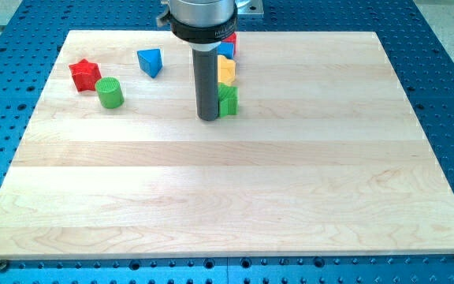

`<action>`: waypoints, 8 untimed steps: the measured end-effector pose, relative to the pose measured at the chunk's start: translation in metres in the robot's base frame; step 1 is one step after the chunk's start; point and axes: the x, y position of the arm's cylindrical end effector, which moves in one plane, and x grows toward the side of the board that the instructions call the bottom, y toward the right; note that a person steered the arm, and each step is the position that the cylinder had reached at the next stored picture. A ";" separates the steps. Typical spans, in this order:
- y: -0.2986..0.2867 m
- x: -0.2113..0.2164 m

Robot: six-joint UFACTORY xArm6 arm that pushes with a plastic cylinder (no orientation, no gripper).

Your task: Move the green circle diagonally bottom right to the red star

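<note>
My tip (pixel 208 118) rests on the wooden board (pixel 227 197) in its upper middle part, the dark rod standing straight up from it into the arm's collar at the view's top. The rod is bare and holds nothing. Touching or just beside the tip on the view's right is a green block (pixel 228 101) whose shape I cannot make out. Above that, stacked toward the view's top, sit a yellow block (pixel 226 71), a sliver of blue block (pixel 228 57) and a red block (pixel 231 43), all partly hidden by the rod. Well apart, to the view's left of the tip, lies the blue triangle (pixel 150 61). Farther left stands the green circle (pixel 109 93), well apart from my tip. The red star (pixel 84 74) is just beside it, up and to the left.
</note>
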 end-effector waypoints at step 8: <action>-0.073 0.080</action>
